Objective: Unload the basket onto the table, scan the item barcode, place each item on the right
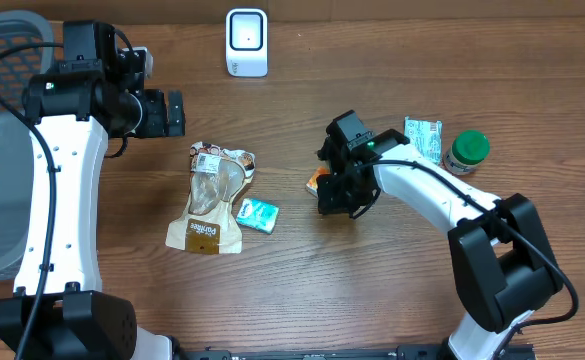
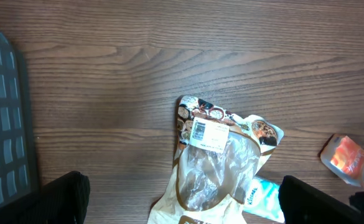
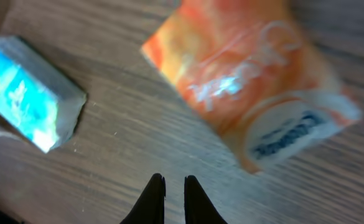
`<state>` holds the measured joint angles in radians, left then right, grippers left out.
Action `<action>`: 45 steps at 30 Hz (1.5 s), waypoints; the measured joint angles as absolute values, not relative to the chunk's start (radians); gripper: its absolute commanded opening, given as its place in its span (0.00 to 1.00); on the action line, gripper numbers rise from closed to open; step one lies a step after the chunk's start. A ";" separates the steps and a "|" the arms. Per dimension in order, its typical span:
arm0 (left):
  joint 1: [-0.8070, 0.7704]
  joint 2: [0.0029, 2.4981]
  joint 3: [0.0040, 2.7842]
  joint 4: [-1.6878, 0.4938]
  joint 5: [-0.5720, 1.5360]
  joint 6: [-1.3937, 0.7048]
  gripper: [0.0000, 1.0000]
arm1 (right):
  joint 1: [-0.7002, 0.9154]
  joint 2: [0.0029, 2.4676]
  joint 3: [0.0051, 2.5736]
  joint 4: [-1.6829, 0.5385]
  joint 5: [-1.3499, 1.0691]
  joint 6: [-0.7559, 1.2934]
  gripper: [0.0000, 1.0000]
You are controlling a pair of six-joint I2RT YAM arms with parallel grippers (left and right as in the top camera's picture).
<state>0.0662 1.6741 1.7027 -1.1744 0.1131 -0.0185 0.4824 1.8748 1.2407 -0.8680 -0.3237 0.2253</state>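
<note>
- The right gripper (image 3: 173, 186) is clenched almost fully, grasping nothing.
- The orange packet (image 3: 250, 87) lies just ahead of it, slightly right, untouched.
- The left gripper (image 1: 175, 113) is spread wide, empty.

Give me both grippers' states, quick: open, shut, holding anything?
Left gripper: open, empty.
Right gripper: shut, holding nothing; the orange packet lies on the table just ahead of its fingertips, ungripped.

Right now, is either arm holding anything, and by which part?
Nothing is held. The fingers of the right gripper are shut with nothing between them, the orange packet lying just ahead. The left gripper is open and empty.
</note>
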 measured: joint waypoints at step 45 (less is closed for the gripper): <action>0.066 1.674 1.703 -1.174 0.113 -0.019 1.00 | 0.409 1.875 1.108 -0.247 0.009 0.202 0.04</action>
